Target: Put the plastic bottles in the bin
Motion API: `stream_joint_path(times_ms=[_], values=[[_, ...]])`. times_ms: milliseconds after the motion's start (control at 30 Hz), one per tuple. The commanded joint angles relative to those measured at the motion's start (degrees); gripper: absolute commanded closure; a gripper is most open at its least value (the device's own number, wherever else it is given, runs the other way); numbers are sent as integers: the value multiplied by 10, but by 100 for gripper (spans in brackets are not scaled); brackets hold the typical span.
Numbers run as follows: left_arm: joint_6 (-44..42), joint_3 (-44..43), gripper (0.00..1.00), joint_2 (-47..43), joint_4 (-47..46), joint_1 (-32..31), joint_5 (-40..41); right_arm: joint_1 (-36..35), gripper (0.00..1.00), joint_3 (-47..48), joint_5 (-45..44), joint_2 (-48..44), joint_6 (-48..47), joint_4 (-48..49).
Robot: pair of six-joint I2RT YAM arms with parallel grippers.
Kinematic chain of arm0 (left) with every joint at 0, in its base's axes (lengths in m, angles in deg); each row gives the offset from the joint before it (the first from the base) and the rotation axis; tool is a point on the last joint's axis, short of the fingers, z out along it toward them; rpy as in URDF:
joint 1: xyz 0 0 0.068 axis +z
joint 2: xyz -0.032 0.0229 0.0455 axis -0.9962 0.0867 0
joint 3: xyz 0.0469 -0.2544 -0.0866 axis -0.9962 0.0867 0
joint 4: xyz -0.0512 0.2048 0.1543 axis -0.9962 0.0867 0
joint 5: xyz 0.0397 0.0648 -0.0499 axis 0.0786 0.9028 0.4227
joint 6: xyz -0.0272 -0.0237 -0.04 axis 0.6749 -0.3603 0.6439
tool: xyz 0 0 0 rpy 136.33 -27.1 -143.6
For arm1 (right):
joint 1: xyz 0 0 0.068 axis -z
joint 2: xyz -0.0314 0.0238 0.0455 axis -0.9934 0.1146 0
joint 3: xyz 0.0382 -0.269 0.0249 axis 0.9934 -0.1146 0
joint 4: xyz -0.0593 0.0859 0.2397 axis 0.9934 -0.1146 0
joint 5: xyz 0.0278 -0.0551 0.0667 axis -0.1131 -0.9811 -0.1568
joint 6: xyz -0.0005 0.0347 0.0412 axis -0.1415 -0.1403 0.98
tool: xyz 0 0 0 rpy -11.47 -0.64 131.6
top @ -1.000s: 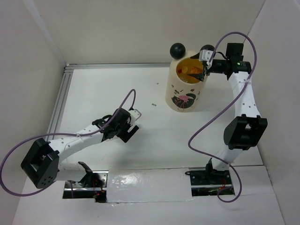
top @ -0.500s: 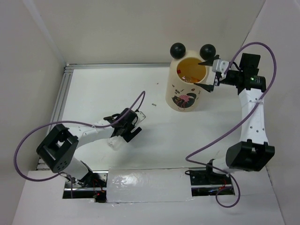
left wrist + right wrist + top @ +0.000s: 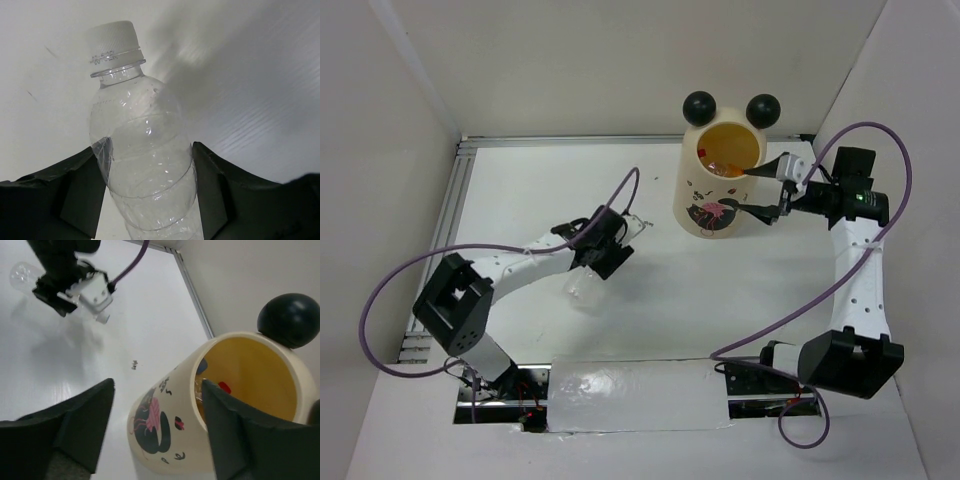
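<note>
now l tool [image 3: 148,165] outstretched, clamping bottle [image 3: 131,102]

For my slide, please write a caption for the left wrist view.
Left gripper holds a clear plastic bottle with a white cap by its body.

The bottle [image 3: 142,170] is clear, glossy plastic, faintly ribbed, with a ridged matt white cap [image 3: 111,37]. The fingers [image 3: 75,195] at its 9 and 3 o'clock look like matt black plastic. The table [image 3: 520,190] is smooth white with a slight sheen. At 1 o'clock on it, the bin [image 3: 165,440] is smooth cream, with smooth black ball ears [image 3: 700,107]. A metal rail [image 3: 570,141] lines the 12 o'clock edge.
</note>
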Motion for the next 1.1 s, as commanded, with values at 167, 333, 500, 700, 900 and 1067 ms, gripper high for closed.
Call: stream_joint_path(times_ms=[167, 333, 500, 700, 900, 1067], values=[[67, -227, 90, -136, -103, -31, -205, 4, 78, -49, -72, -67, -76, -111], [67, -244, 100, -122, -373, -54, -259, 4, 98, -123, -108, -86, -164, -218], [79, -320, 100, -13, -589, -60, -219, 4, 90, -201, -142, -108, -171, -234], [23, -435, 96, 144, -731, -102, -67, 4, 88, -224, -173, -115, -171, -234], [-82, -599, 92, 279, -800, -140, 89, 4, 88, -241, -185, -115, -171, -234], [-153, -698, 89, 368, -802, -147, 105, 4, 88, -253, -196, -105, -171, -228]])
